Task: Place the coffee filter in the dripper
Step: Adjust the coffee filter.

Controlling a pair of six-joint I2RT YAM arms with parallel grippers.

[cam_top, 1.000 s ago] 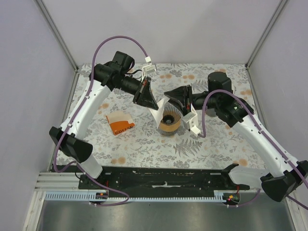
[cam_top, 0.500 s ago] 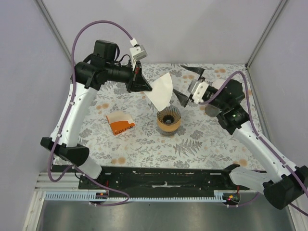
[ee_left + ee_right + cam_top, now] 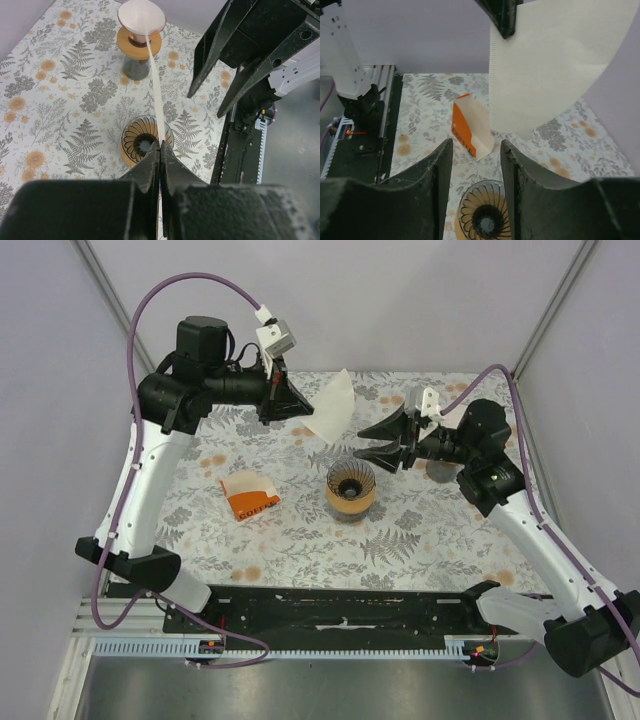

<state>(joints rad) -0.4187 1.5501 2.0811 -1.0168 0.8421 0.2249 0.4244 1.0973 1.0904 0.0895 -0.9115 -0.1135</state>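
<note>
The coffee filter (image 3: pixel 333 405) is a flat white paper fan held in the air, behind and a little left of the dripper (image 3: pixel 351 487). My left gripper (image 3: pixel 296 403) is shut on the filter's edge. In the left wrist view the filter (image 3: pixel 154 90) shows edge-on above the dripper (image 3: pixel 145 142), pinched in the gripper (image 3: pixel 160 146). My right gripper (image 3: pixel 373 441) is open and empty, pointing left towards the filter, above the dripper's far right side. In the right wrist view the filter (image 3: pixel 555 75) hangs ahead of the open gripper (image 3: pixel 476 146), with the dripper (image 3: pixel 485 215) below.
An orange-and-white paper packet (image 3: pixel 249 495) lies left of the dripper, also in the right wrist view (image 3: pixel 470 125). A pale cone on a wooden ring and glass base (image 3: pixel 141 30) stands to the right, mostly behind the right arm. A black rail (image 3: pixel 330 612) runs along the near edge.
My left arm lifted the filter up off the dripper and back towards the far side. My right gripper let go, pulled back to the right and swung round to face the filter, jaws open.
</note>
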